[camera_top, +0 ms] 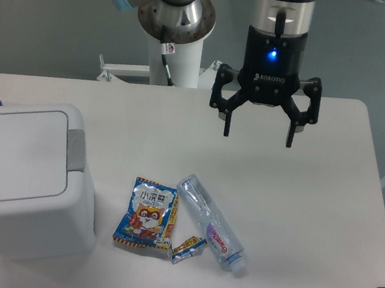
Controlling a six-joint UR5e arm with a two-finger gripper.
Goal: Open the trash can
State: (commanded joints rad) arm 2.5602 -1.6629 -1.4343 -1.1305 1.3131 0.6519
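- The trash can (pixel 17 178) sits at the near left of the counter (pixel 312 202), lid flat and shut, its grey push tab (pixel 76 151) on the right edge.
- My gripper (pixel 259 134) hangs well apart, far right, jaws spread and empty.
- I'd close the jaws first, then press straight down on the tab, staying clear of the snack packet (pixel 147 215) and bottle (pixel 209 221).

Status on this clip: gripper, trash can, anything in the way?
Gripper open, empty, hanging above the table. Trash can at left, lid down, grey push tab untouched. Snack packet, small wrapper and plastic bottle beside it, none on the lid.
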